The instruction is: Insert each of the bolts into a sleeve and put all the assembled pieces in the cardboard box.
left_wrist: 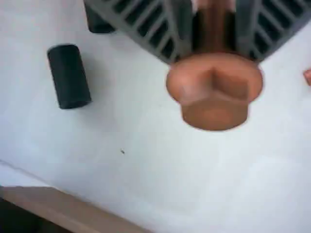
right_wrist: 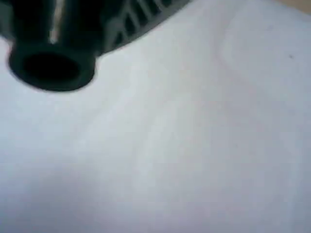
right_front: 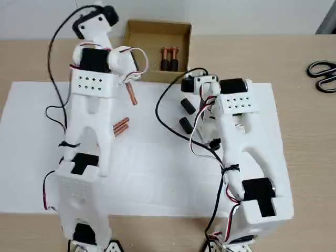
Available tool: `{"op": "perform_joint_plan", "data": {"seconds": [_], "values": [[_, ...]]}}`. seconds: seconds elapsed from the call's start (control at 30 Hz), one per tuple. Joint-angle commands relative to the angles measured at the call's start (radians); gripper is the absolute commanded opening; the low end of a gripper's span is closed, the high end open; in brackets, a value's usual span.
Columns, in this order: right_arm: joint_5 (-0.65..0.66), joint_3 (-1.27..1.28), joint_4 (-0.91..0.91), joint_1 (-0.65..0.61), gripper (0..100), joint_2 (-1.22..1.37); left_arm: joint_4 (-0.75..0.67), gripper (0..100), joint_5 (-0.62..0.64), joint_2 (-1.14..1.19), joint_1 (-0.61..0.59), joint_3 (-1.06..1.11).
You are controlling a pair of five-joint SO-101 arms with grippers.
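Note:
My left gripper (right_front: 128,84) is shut on a copper bolt (right_front: 132,94), held above the white sheet just in front of the cardboard box (right_front: 137,31). In the left wrist view the bolt's hex head (left_wrist: 214,92) points at the camera from between the fingers (left_wrist: 146,24). My right gripper (right_front: 205,89) is shut on a black sleeve (right_wrist: 51,68) whose open end faces the camera. Two loose bolts (right_front: 121,126) lie side by side on the sheet. Two loose sleeves (right_front: 187,105) (right_front: 185,125) lie between the arms. Two assembled pieces (right_front: 169,59) rest in the box.
A white sheet (right_front: 157,173) covers the wooden table under both arms. Scissors (right_front: 321,74) lie at the far right edge. Cables (right_front: 173,126) loop from the right arm across the sheet near the loose sleeves. One sleeve (left_wrist: 69,75) lies near the sheet's edge.

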Motion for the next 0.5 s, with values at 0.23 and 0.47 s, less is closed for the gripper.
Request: {"op": "perform_joint_plan", "data": {"seconds": [0.23,0.47], "values": [[0.006,-0.081,0.03,0.001,0.4,-0.423,0.025,1,-0.017,-0.212,0.04,-0.002],[0.005,0.106,0.024,-0.001,0.4,-0.814,0.021,1,-0.091,-0.539,0.187,0.309]]}}
